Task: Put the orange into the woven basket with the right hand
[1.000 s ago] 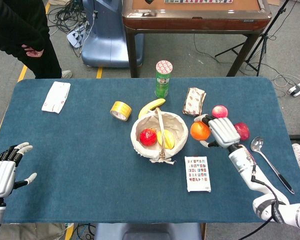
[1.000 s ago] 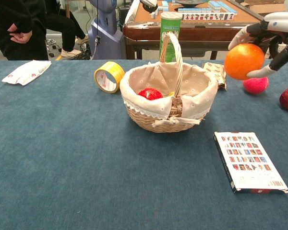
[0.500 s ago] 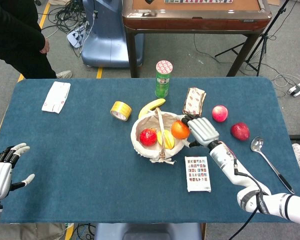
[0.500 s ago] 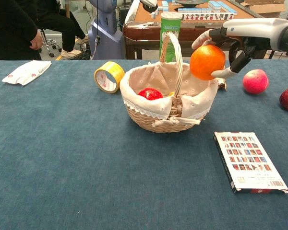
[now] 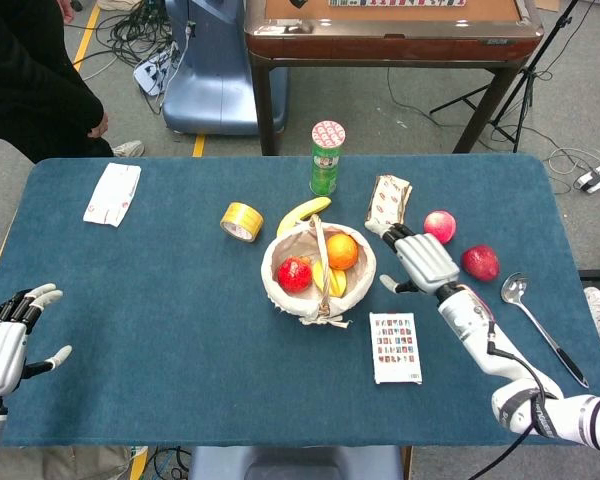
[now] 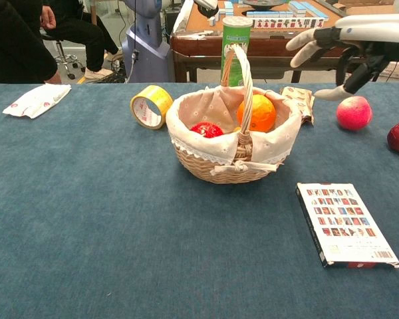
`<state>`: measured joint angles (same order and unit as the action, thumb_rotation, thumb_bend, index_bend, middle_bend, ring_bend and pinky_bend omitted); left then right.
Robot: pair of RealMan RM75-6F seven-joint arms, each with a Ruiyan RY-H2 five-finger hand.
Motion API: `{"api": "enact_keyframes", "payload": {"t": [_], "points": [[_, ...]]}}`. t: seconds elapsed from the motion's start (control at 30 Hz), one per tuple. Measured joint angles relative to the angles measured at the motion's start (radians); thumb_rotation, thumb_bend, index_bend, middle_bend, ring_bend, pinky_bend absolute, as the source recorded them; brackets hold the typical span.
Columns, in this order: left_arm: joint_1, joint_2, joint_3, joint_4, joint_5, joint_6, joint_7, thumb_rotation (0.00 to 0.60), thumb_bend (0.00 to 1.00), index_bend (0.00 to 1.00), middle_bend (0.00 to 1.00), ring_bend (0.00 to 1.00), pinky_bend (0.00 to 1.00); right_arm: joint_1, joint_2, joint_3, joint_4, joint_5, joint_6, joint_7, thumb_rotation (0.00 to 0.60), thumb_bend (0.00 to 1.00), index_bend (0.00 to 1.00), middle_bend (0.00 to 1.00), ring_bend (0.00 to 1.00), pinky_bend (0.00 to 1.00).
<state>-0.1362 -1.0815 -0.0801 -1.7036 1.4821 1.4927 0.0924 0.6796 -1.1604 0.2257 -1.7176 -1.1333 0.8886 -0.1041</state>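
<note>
The orange (image 5: 341,251) (image 6: 256,113) lies inside the woven basket (image 5: 280,287) (image 6: 206,166), on its right side, beside a red fruit (image 5: 294,274) (image 6: 207,130) and something yellow. My right hand (image 5: 421,260) (image 6: 342,50) hovers just right of the basket, fingers spread and holding nothing. My left hand (image 5: 5,340) hovers open at the table's near left edge, far from the basket; the chest view does not show it.
Around the basket lie a yellow tape roll (image 5: 242,221), a banana (image 5: 303,212), a green can (image 5: 326,157), a snack packet (image 5: 388,201), two red fruits (image 5: 440,225) (image 5: 480,262), a spoon (image 5: 540,321), a card box (image 5: 394,347) and a white packet (image 5: 112,192). A person stands at far left.
My right hand carried the orange leftward over the basket, let go of it, and drew back to the right. The orange now rests in the basket. The left hand has barely moved.
</note>
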Motion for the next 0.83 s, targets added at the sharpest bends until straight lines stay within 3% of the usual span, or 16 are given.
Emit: {"api": "enact_keyframes", "payload": {"t": [0.47,0.67,0.83], "points": [[0.001,-0.008,-0.002,0.012,-0.010,-0.003,0.011,0.600,0.17,0.28,0.20,0.17,0.23,-0.323,0.119,-0.159,0.024,-0.208,0.394,0.070,0.600,0.31,0.10,0.20,0.15,0.44],[-0.003,-0.011,-0.003,0.000,-0.009,-0.006,0.028,0.600,0.17,0.28,0.19,0.17,0.23,-0.440,0.129,-0.198,0.063,-0.285,0.544,0.130,0.600,0.31,0.10,0.20,0.16,0.44],[-0.006,-0.014,-0.004,-0.004,-0.011,-0.008,0.035,0.600,0.17,0.28,0.19,0.17,0.23,-0.497,0.134,-0.214,0.073,-0.314,0.596,0.145,0.600,0.31,0.10,0.20,0.16,0.44]]}}
